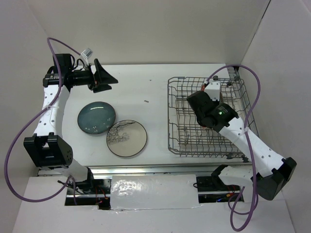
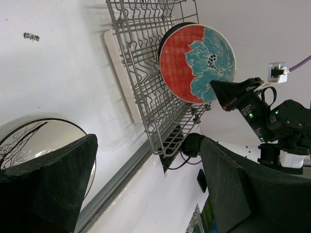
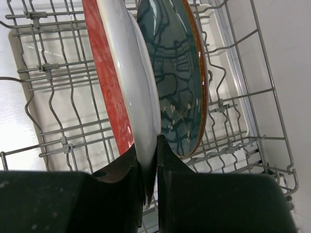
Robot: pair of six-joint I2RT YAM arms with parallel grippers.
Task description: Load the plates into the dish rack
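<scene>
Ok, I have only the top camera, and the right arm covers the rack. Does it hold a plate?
Observer: Yes. The right fingers pinch the rim of the red plate, which stands upright in the dish rack.
Operator: Is another plate in there?
Observer: One teal plate stands close beside it.
Operator: And the other arm?
Observer: The left fingers are open and hold nothing.
</scene>
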